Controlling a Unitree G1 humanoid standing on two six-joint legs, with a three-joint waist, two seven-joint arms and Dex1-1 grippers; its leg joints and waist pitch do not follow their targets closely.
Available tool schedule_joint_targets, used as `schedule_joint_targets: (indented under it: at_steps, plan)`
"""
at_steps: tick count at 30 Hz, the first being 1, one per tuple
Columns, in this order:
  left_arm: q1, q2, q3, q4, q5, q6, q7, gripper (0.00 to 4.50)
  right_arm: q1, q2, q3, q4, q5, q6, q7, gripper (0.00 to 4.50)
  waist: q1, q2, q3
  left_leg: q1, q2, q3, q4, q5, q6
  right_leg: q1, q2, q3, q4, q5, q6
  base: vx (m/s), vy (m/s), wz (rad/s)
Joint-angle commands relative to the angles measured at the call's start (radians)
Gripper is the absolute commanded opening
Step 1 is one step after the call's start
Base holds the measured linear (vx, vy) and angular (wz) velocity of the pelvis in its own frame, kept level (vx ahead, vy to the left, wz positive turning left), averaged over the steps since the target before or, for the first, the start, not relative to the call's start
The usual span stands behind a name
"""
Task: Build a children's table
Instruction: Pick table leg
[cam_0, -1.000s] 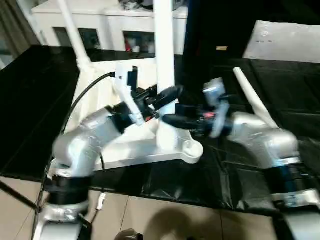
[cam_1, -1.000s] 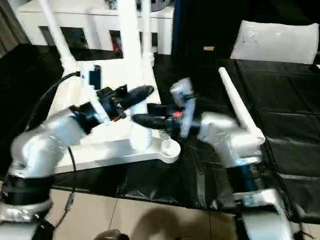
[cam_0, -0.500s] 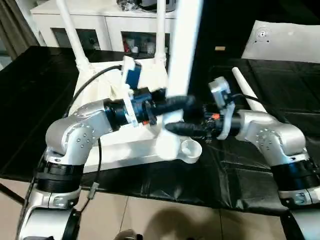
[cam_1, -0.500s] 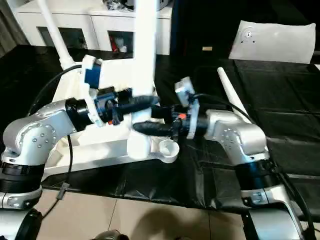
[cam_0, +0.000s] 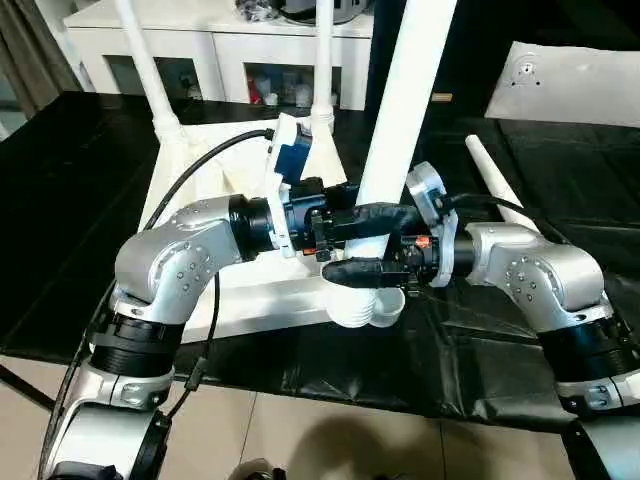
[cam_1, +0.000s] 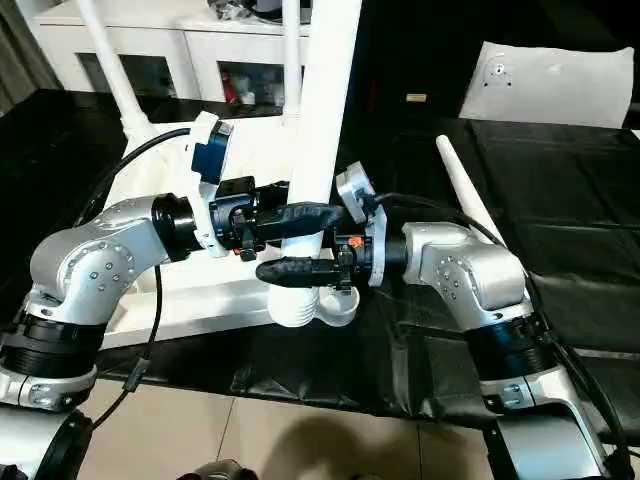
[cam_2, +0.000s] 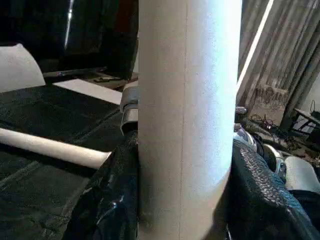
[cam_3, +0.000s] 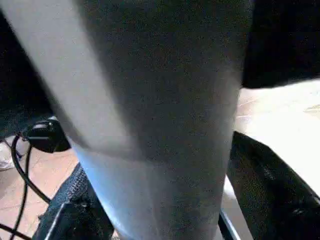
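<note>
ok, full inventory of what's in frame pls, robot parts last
tabletop: 1, white, upside down on the black table
fitted legs: 2, white, upright in the far corner sockets
held leg: 1, white, tilted, base at the near right socket, both grippers around it
loose leg: 1, white, lying on the black table right of the tabletop
cabinet: 1, white, behind the table
left gripper: black, shut on the held leg
right gripper: black, around the held leg's base

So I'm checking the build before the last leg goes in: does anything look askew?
Yes. The leg both grippers hold leans right, not square in the near corner socket of the tabletop. The two far legs stand straighter. A fourth leg lies loose.
</note>
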Motion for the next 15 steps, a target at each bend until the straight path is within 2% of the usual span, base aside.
schedule_joint_targets:
  at_steps: [1, 2, 6, 8, 15]
  plan:
    - [-0.024, 0.006, -0.004, -0.001, 0.008, -0.018, -0.02, 1.89, 0.003, -0.015, 0.017, -0.014, -0.019, -0.003, -0.002, 2.82, 0.002, -0.015, -0.077, 0.01, 0.066, -0.029, -0.067, -0.099, 0.043, 0.061, -0.089, 0.067, -0.074, -0.323, -0.105, 0.0, 0.0, 0.0]
    - [-0.024, 0.007, -0.005, 0.001, 0.009, -0.02, -0.02, 1.89, 0.003, -0.016, 0.018, -0.014, -0.021, -0.004, -0.002, 2.61, 0.002, -0.016, -0.077, 0.01, 0.066, -0.028, -0.067, -0.098, 0.044, 0.061, -0.089, 0.067, -0.075, -0.323, -0.104, 0.0, 0.0, 0.0]
    - [-0.026, 0.009, -0.007, 0.007, 0.013, -0.026, -0.024, 1.89, 0.004, -0.017, 0.021, -0.012, -0.026, -0.009, 0.001, 2.38, 0.001, -0.016, -0.077, 0.011, 0.066, -0.029, -0.067, -0.104, 0.042, 0.061, -0.089, 0.067, -0.075, -0.327, -0.104, 0.0, 0.0, 0.0]
    - [-0.027, 0.01, -0.008, 0.01, 0.017, -0.029, -0.026, 1.89, 0.007, -0.019, 0.029, -0.014, -0.037, -0.019, 0.003, 2.09, 0.002, -0.015, -0.078, 0.011, 0.067, -0.029, -0.067, -0.101, 0.041, 0.061, -0.089, 0.067, -0.073, -0.316, -0.109, 0.0, 0.0, 0.0]
    - [-0.027, 0.01, -0.007, 0.011, 0.027, -0.027, -0.03, 1.89, 0.013, -0.027, 0.036, -0.024, -0.041, -0.025, 0.009, 1.96, 0.002, -0.013, -0.078, 0.01, 0.067, -0.029, -0.067, -0.101, 0.044, 0.062, -0.089, 0.067, -0.072, -0.304, -0.118, 0.0, 0.0, 0.0]
